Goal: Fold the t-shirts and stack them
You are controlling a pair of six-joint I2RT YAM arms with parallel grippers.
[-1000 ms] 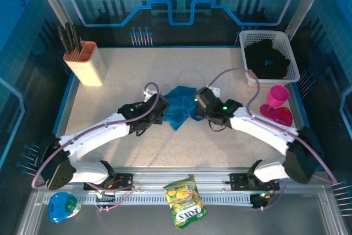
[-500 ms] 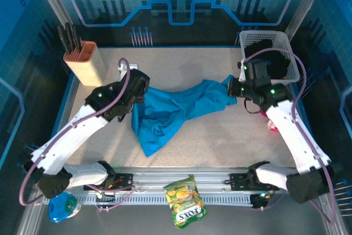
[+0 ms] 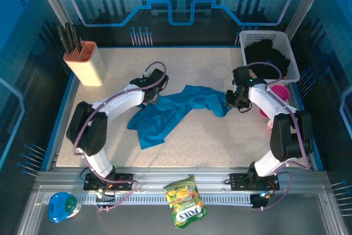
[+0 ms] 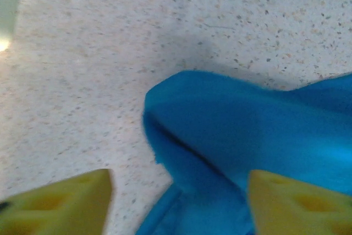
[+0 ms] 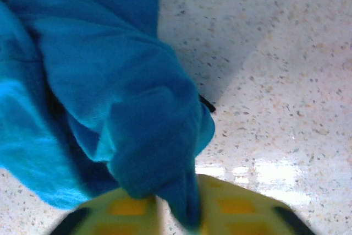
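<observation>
While the teal t-shirt (image 3: pixel 165 115) lies unfolded, left claw (image 4: pixel 179 180) spread just behind it, right claw (image 5: pixel 179 205) letting go of its edge, nothing is stacked.

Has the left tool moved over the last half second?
Yes. In the top view the left tool has shifted right, away from the knife block, and now stands open at the teal t-shirt's left end.

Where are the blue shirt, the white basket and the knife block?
blue shirt (image 3: pixel 176 108), top view, middle of the crumpled cloth.
white basket (image 3: pixel 264 32), top view, on its far rim.
knife block (image 3: pixel 88 70), top view, on its wooden side.
</observation>
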